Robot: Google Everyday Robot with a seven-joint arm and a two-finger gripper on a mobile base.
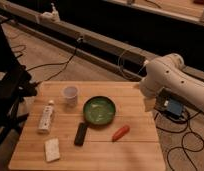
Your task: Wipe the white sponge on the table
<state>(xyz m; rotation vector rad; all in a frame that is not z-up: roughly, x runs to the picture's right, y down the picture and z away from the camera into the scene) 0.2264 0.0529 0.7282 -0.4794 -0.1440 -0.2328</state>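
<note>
The white sponge (52,149) lay flat near the front left corner of the tabletop (130,95), turned a little askew to the planks and touching nothing else. The pincer (149,103) was on the opposite side, at the end of the white arm (167,75) that reached in from the right and bent down at the tabletop's right edge. Whether the pincer was released or clenched could not be told, and nothing could be seen in its grasp.

The sponge and the pincer were well apart, almost a full diagonal of the tabletop. Between them lay the black handle of a green frying pan, just right of the sponge and slightly farther back, then the round pan itself (100,111) near the middle. An orange carrot-shaped piece (120,132) lay tilted to the right of the pan.

Behind the sponge, along the left side, a white labelled tube (46,117) lay lengthwise with its cap pointing away. A clear plastic cup (70,95) stood upright beyond it, close to the pan's far left rim. Dark cables (182,131) trailed over the floor to the right of the tabletop, below the arm.
</note>
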